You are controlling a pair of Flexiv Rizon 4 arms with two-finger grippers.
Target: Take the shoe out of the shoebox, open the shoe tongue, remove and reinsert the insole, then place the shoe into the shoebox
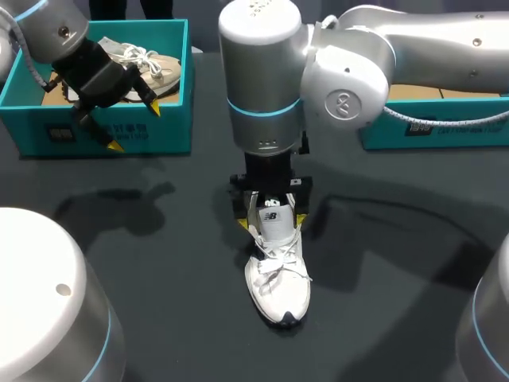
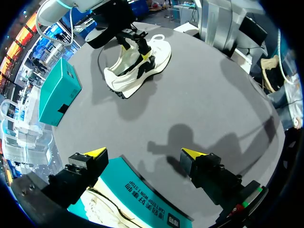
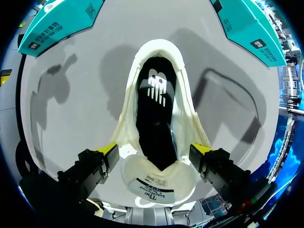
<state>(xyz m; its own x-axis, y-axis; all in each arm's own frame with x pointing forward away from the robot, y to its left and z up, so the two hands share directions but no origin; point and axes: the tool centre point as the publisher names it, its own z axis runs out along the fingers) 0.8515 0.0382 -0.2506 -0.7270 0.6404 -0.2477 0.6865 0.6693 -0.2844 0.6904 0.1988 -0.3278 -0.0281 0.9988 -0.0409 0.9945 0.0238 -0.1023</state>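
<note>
**Colleague:** Where was the shoe at that moment?

**Me:** The white lace-up sneaker [image 1: 278,274] stood on its sole in the middle of the dark grey desk [image 1: 159,263], outside both boxes, with its toe toward the near edge. Its white padded tongue [image 3: 157,183] stood up out of the opening. The black insole [image 3: 156,109] with a white logo lay flat inside.

**Colleague:** And your right tool?

**Me:** My right tool [image 3: 155,148] came straight down over the sneaker's middle. Its fingers stood wide, one yellow tip at each side of the collar, but it was not gripping the sneaker.

**Colleague:** What about the left one?

**Me:** My left tool [image 1: 134,126] hung above the front wall of the teal cardboard shoebox [image 1: 171,119] in the far left corner. Its fingers were spread apart with nothing between them. A beige lace-up shoe [image 1: 163,68] lay in that box.

**Colleague:** Anything else on the desk?

**Me:** A second teal cardboard shoebox [image 1: 382,131] sat at the far right edge, well apart from the sneaker.
</note>
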